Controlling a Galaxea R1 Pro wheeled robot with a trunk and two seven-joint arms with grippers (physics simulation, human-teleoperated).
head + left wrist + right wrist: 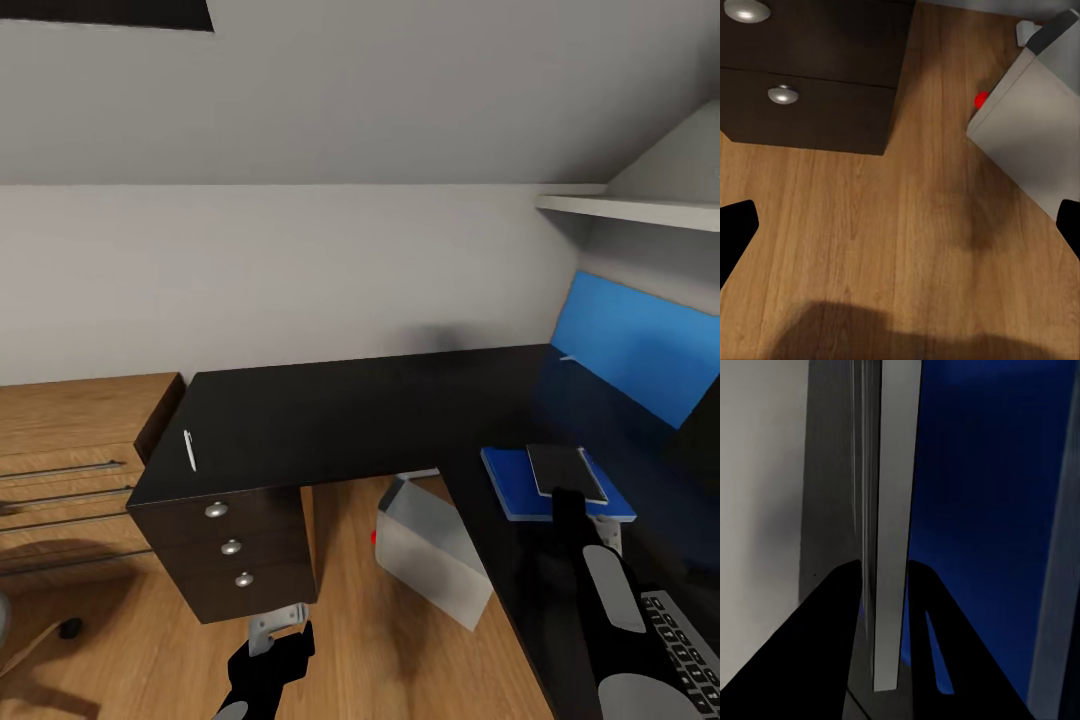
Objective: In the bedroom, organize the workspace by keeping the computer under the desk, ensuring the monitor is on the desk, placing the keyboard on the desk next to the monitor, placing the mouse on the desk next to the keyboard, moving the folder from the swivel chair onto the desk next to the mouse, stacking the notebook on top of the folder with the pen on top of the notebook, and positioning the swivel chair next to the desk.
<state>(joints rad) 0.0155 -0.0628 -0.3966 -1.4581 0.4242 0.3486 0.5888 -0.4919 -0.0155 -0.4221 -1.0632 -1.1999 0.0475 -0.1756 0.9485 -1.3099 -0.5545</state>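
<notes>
Desk (pixel 330 420): glossy black top. Drawer unit under desk (pixel 235 560): dark brown-black fronts, round silver knobs. Folder (pixel 510 485): bright blue, thin white edge. Notebook (pixel 565 472): dark grey cover, pale page edge. Pen (pixel 189 450): white. Computer (pixel 435 560): light grey-white case, small red dot. Keyboard (pixel 685 640): dark grey keys, silvery frame. Wall panel (pixel 640 345): bright blue. Floor (pixel 350 660): warm light wood grain. Wooden unit (pixel 70 440): light oak. Walls: grey-white. Left gripper (pixel 278 632): black fingers, black body. Right gripper (pixel 568 497): black.
</notes>
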